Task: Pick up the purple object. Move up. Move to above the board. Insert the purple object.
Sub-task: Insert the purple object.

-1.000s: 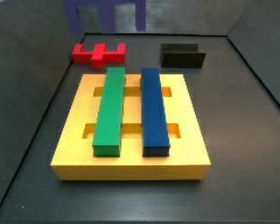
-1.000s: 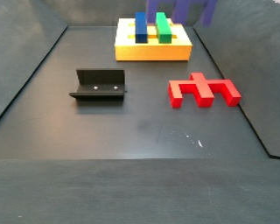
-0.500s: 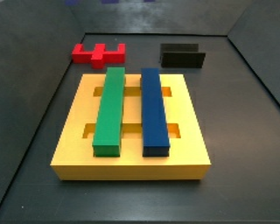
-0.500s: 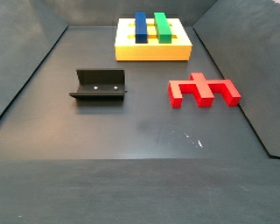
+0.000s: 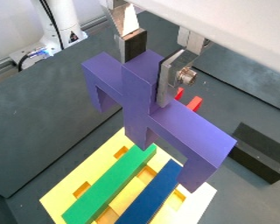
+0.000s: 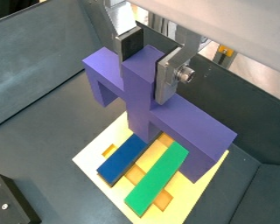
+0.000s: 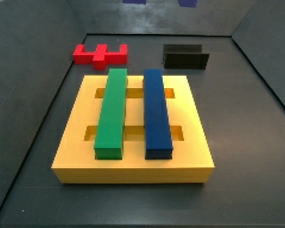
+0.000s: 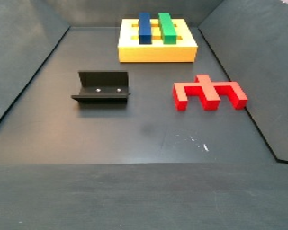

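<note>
My gripper is shut on the central stem of the purple object, its fingers on two opposite sides of the stem. Both wrist views show the purple object hanging high above the board. The yellow board carries a long green bar and a long blue bar. In a side view only two purple leg tips show at the top edge. The gripper itself is out of both side views. The board also shows in the side view from the opposite end.
A red notched block lies on the floor beyond the board, also seen in a side view. The dark fixture stands beside it, and shows again in a side view and a wrist view. Dark walls enclose the floor.
The purple object has risen: a second ago it hung clearly at the top of both side views; now only its leg tips remain in one. Nothing else moved.
</note>
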